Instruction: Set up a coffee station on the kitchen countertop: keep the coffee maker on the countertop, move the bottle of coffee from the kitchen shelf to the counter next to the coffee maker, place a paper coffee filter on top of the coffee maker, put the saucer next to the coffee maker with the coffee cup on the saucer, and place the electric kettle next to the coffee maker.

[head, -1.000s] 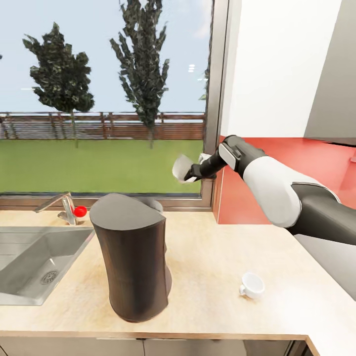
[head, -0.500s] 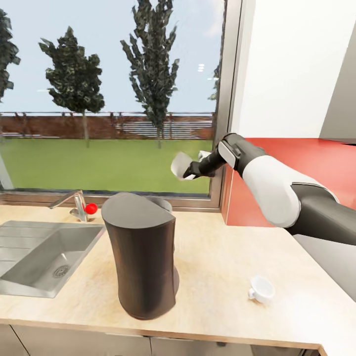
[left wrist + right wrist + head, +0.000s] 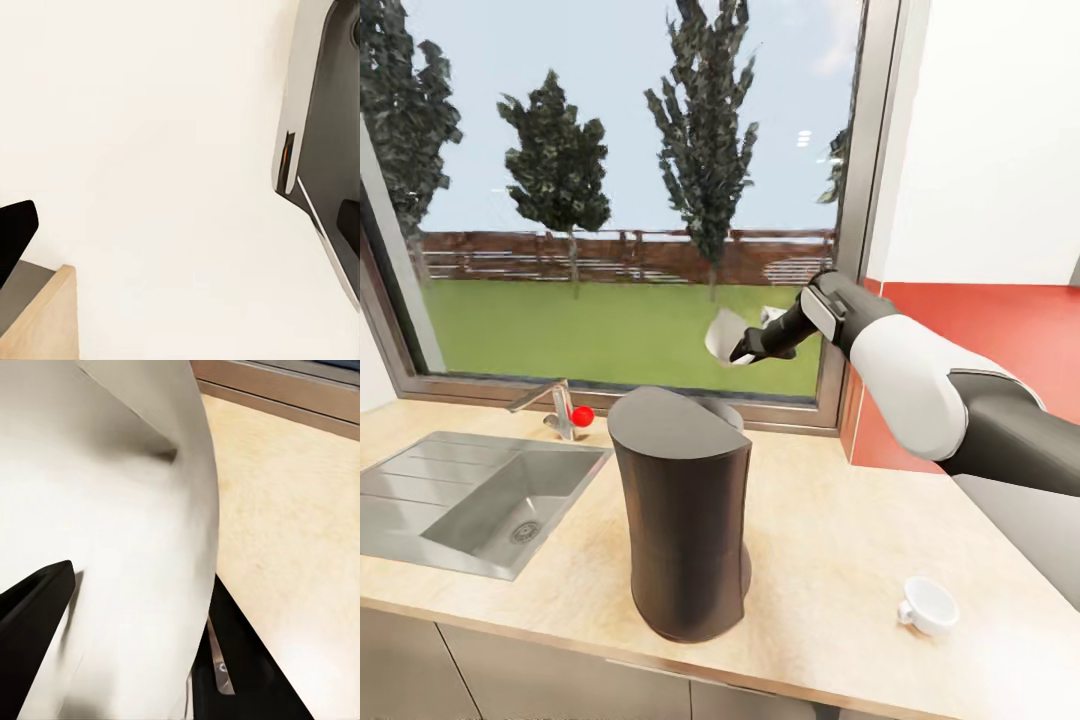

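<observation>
Paper coffee filter (image 3: 726, 336), clamped in the right gripper (image 3: 740, 352), hangs at one o'clock above the coffee maker (image 3: 685, 515); released off-centre, it may slide off the lid.

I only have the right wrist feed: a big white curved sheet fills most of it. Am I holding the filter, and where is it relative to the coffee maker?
Observer: Yes. In the head view the right tool is shut on the paper coffee filter, held in the air in front of the window, above and behind the coffee maker.
Operator: Is the top of the machine free?
Observer: Its flat dark top carries nothing.
Operator: Anything else on the counter near my arm?
Observer: The coffee cup sits on the kitchen countertop to the right of the coffee maker, with no saucer under it.
Operator: And on the other side?
Observer: The sink with its tap.
</observation>
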### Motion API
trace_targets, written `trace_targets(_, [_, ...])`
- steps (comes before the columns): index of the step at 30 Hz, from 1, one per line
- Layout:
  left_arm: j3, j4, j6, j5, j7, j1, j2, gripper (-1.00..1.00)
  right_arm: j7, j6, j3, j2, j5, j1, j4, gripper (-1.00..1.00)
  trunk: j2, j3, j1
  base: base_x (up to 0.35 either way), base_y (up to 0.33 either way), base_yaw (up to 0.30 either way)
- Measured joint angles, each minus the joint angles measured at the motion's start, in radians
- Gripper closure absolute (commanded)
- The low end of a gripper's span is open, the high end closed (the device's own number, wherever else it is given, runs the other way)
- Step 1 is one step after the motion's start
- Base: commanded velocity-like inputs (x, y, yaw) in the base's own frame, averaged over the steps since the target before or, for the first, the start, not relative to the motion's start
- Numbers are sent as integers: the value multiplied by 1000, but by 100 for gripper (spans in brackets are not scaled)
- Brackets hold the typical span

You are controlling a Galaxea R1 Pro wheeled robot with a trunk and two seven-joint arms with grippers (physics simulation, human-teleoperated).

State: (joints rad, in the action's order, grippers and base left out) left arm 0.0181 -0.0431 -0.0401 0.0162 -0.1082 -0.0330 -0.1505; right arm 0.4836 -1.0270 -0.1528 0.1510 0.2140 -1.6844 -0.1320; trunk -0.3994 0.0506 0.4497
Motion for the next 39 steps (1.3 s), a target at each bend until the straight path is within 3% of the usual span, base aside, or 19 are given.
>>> trace_targets(5, [0, 0, 0, 0, 0, 0, 2, -100, -1, -2, 2, 0, 2, 0, 8, 100, 0, 0, 0, 0, 0, 3])
trace_targets(7, [0, 0, 0, 0, 0, 0, 6, -100, -1, -3, 4, 2, 4, 0, 68, 100, 0, 0, 0, 0, 0, 0])
trace_targets(11, [0, 0, 0, 0, 0, 0, 6, -100, -2, -4, 3, 3, 4, 0, 100, 100, 0, 0, 0, 0, 0, 0])
trace_targets(24, [0, 0, 0, 0, 0, 0, 6, -100, -2, -3, 4, 9, 4, 0, 109, 100, 0, 0, 0, 0, 0, 0])
trace_targets(27, [9, -1, 17, -1, 0, 0, 23, -100, 2, -9, 0, 23, -2, -17, 107, 100, 0, 0, 0, 0, 0, 0])
trace_targets(33, [15, -1, 19, 0, 0, 0, 42, -100, 2, -9, -1, 23, -1, -30, 108, 100, 0, 0, 0, 0, 0, 0])
trace_targets(39, [18, 0, 20, 0, 0, 0, 49, -100, 2, -12, -1, 23, 1, -32, 111, 100, 0, 0, 0, 0, 0, 0])
